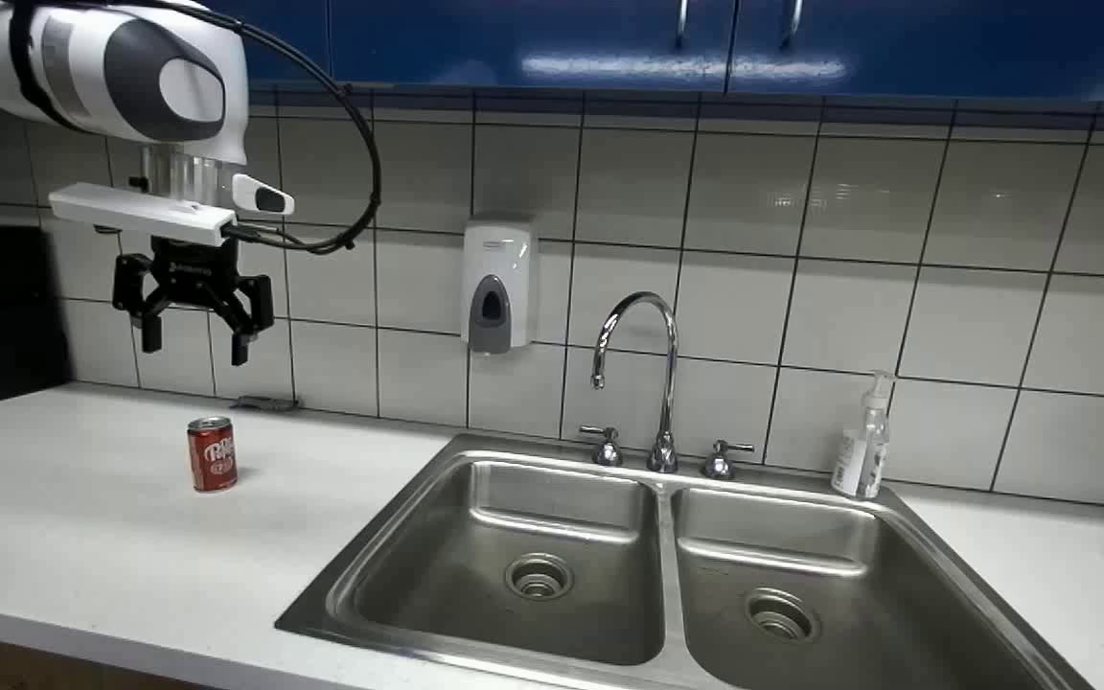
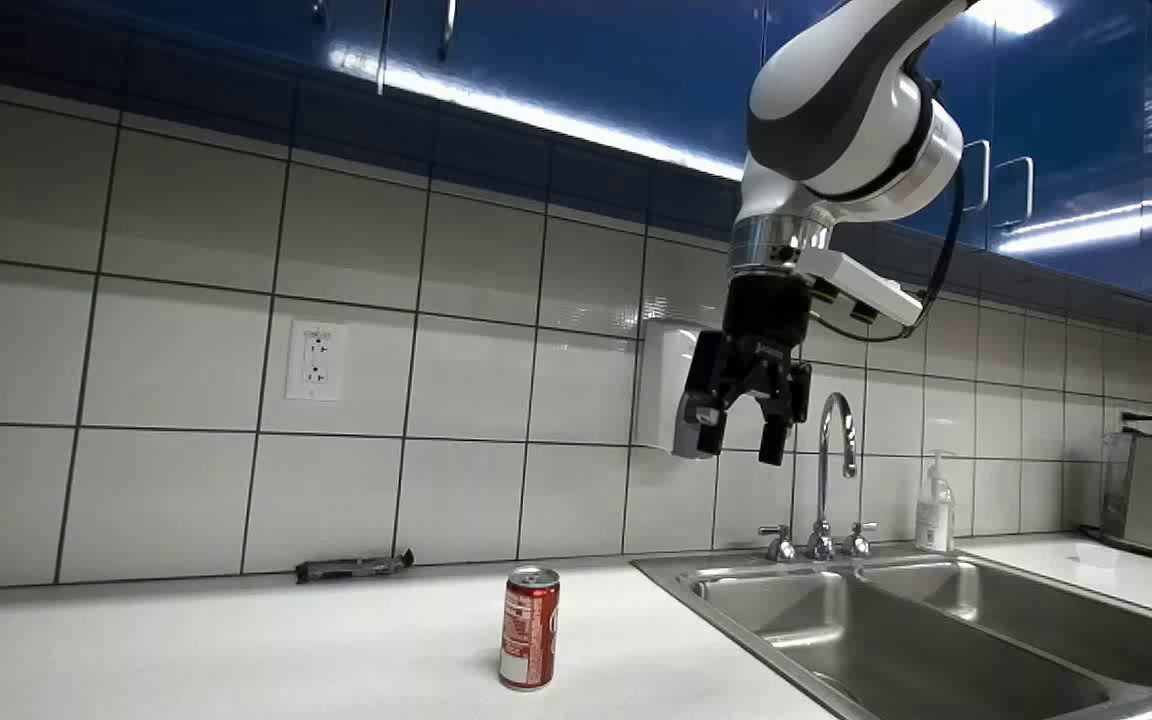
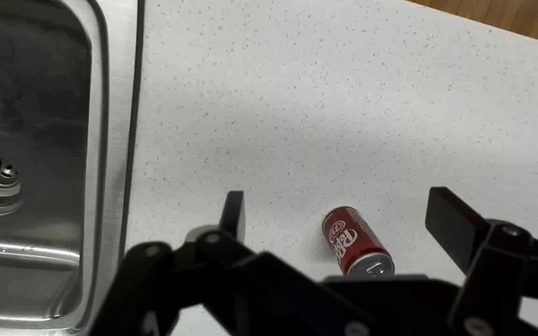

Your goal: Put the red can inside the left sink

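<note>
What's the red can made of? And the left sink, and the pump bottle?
Red can: probably metal, printed red, with a shiny silvery top.
Left sink: looks like brushed steel, grey with soft bright streaks.
Pump bottle: likely smooth plastic, maybe glass; it's partly see-through.

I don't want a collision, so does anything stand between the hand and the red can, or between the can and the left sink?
Nothing visible stands between the open hand and the red can. From the can to the left sink, I see only counter and the sink's rim; the faucet stands at the back edge.
</note>
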Controlling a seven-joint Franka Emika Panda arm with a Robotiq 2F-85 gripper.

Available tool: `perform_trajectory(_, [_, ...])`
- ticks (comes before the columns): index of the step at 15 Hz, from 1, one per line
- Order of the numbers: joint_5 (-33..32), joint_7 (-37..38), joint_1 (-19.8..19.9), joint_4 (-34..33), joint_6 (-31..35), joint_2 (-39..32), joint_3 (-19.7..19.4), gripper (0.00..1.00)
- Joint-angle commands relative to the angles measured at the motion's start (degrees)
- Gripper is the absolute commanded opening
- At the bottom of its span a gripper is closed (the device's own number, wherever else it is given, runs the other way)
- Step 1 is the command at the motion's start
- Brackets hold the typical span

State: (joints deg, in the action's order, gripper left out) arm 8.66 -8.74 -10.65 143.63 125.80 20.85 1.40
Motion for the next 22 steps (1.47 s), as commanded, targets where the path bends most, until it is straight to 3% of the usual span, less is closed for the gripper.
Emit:
perform_trajectory(1, [0.31,-0.22,0.78,-0.09,-0.15,-0.02,0.75,1.00])
perform_trajectory(13, [1.07,-2.42,0.83,0.71,0.99,-1.10,-0.25,1.00])
perform_trajectory(19, [2.02,-10.84,1.05,-3.39,5.83,-11.48,-2.56,1.00])
perform_trajectory(22, [1.88,-13.73,1.22,-7.14,7.91,-17.43,-1.90,1.00])
